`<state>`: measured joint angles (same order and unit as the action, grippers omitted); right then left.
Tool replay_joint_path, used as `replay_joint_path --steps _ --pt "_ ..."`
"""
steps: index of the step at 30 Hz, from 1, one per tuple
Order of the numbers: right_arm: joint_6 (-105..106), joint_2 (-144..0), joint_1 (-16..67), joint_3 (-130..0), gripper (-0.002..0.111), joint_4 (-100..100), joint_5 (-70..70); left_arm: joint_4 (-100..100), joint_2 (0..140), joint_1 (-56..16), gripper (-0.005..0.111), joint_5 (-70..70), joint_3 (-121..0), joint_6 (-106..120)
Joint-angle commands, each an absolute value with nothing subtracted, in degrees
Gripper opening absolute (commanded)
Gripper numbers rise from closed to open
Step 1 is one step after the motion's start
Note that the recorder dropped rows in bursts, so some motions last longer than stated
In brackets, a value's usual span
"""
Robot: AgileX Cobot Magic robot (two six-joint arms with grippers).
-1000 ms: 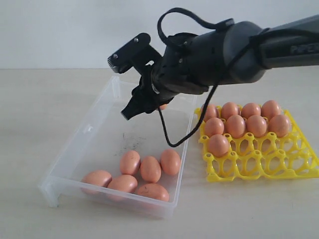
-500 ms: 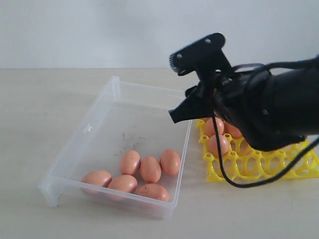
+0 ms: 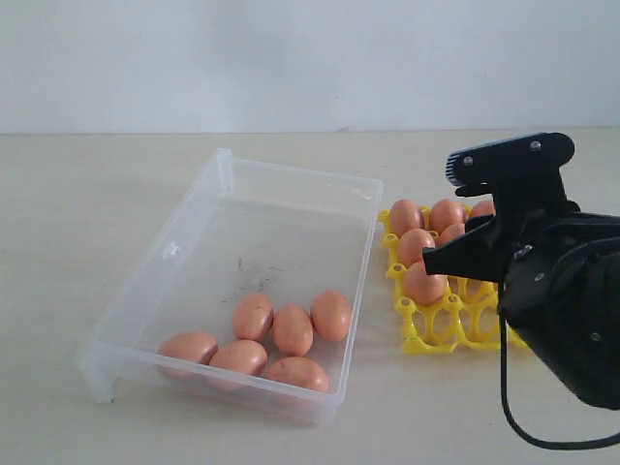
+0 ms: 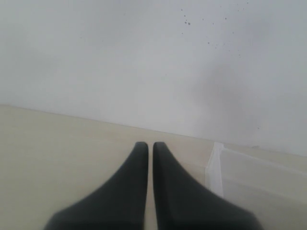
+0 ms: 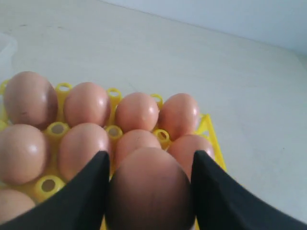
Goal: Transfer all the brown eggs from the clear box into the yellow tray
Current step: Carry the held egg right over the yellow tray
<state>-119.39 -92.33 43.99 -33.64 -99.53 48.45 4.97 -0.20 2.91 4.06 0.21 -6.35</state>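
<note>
We are mid-transfer: our right gripper (image 5: pixel 149 162), jaws half-spread and clasping one brown egg (image 5: pixel 148 191), hangs over the yellow tray (image 3: pixel 415 339), so next we lower into an empty place and let go, with six eggs (image 3: pixel 292 329) waiting in the clear box (image 3: pixel 291 182).

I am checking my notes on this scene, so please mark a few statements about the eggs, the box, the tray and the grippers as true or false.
1. Six eggs lie in the clear box. True.
2. The right gripper is empty. False: the right gripper holds an egg.
3. The left gripper is shut and holds nothing. True.
4. The yellow tray has no eggs in it. False: several of its cups hold eggs.
</note>
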Motion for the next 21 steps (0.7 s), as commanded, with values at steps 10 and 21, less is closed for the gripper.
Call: replay_joint_path --steps 10,21 --pt "-50.14 -81.78 43.80 -43.74 0.000 -67.77 69.96 5.00 0.00 2.69 0.004 3.95 0.00 -6.42" --pt "-24.71 -81.78 43.59 -48.64 0.000 -33.72 47.08 5.00 0.00 2.69 0.004 3.95 0.00 -6.42"
